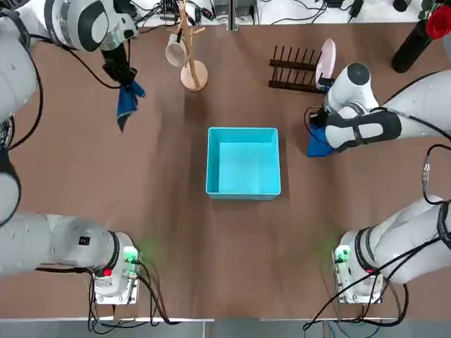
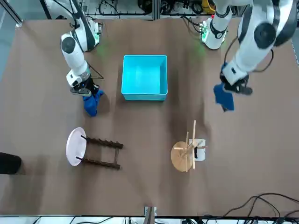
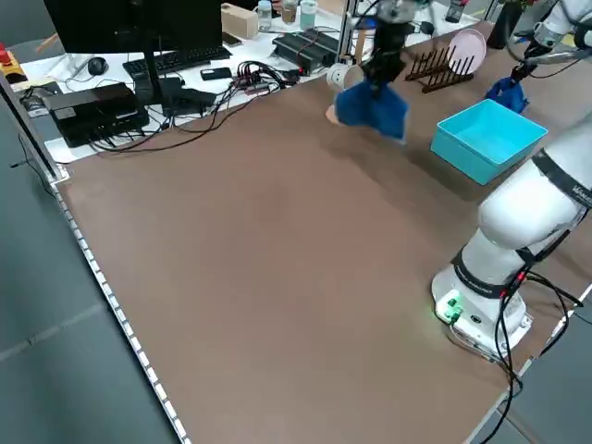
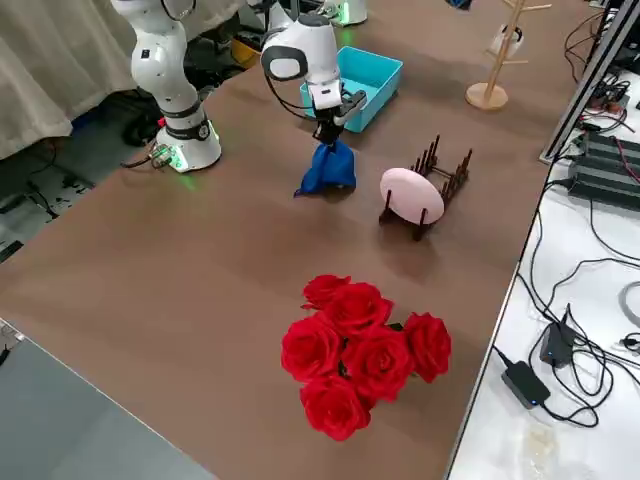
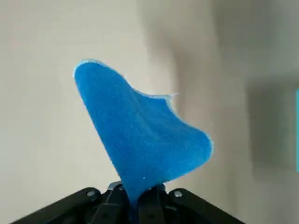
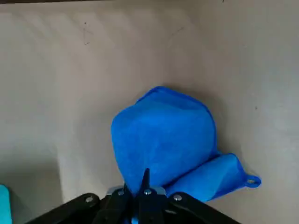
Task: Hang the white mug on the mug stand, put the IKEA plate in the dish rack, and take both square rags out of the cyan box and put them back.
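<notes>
Blue cloth rag (image 5: pixel 140 126) hangs off the left gripper (image 5: pixel 134 205), left of the square cyan plastic box (image 1: pixel 243 163), fingers pinched shut on it; its twin (image 6: pixel 168 140) droops from the right gripper (image 6: pixel 135 203), also clamped, other side; probably held out so both can go back in; left one's long axis runs roughly downward, corner lowest.

Can't make out the gripped part of the left rag (image 5: pixel 140 126), hidden inside the left pincer (image 5: pixel 135 200), nor that of the right rag (image 6: pixel 168 140), swallowed by the right pincer (image 6: pixel 141 192). Can see only a sliver of the box (image 5: pixel 297 130) in the left wrist view, just a corner in the right. Must do without the tip of the stand (image 1: pixel 195 74), cropped in the top view, and much of it behind the left rag and arm (image 3: pixel 393 14) in the left side view.
</notes>
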